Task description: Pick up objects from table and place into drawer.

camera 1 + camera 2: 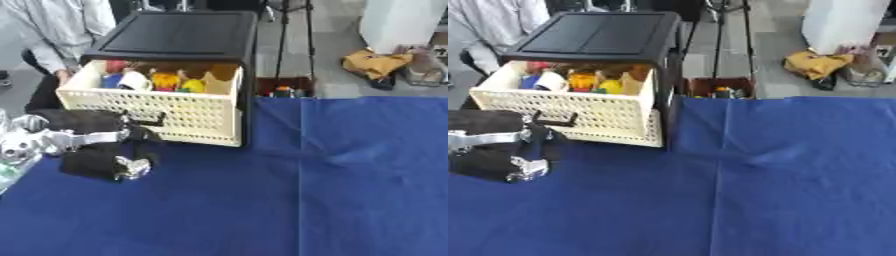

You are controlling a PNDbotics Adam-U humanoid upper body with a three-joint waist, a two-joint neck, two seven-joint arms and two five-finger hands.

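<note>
A black cabinet (179, 35) stands at the table's far left. Its cream lattice drawer (153, 112) is pulled out toward me. Inside lie several small things: a red one (115, 66), a blue one (111, 81), a white roll (134, 80), and yellow and orange pieces (166, 80). My left hand (98, 162), black with silver joints, hovers low over the blue cloth just in front of the drawer's left front, close to its dark handle (150, 120). I see nothing in the hand. My right hand does not show.
The blue cloth (332, 200) covers the table and has a raised crease (350, 157) at mid right. Beyond the far edge are a small brown box (282, 90), tripod legs (282, 45) and a yellow bag (374, 62) on the floor. A person's hand (63, 76) is beside the drawer's far left corner.
</note>
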